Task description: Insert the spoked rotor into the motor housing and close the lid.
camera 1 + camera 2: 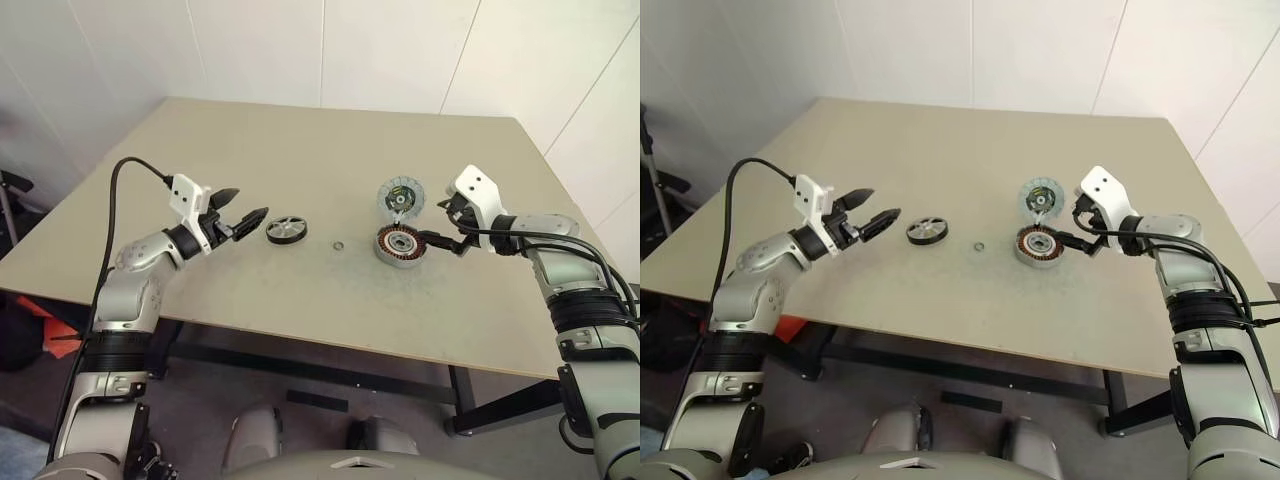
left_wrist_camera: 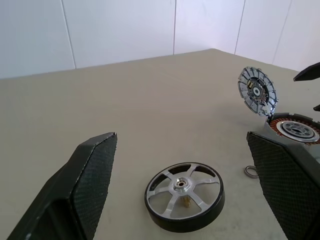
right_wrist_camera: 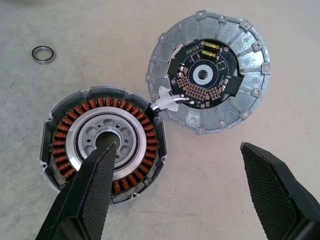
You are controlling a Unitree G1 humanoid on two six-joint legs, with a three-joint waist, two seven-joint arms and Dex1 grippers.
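The spoked rotor (image 1: 287, 230) lies flat on the table, black rim around silvery spokes (image 2: 184, 196). My left gripper (image 1: 248, 205) hovers open just left of it, nothing between its fingers (image 2: 92, 170). Right of the rotor sits the motor housing (image 1: 400, 244), its copper windings (image 3: 80, 112) facing up. The lid (image 1: 401, 195) leans tilted at the housing's far side, tied to it by short white wires, its circuit-board face (image 3: 207, 80) showing. My right gripper (image 1: 440, 222) is open just right of the housing, with one fingertip (image 3: 102, 165) at its right rim.
A tiny metal ring (image 1: 338, 245) lies on the table between rotor and housing. The beige table (image 1: 300, 130) stands against white walls at the back and left. Its front edge runs close below the parts.
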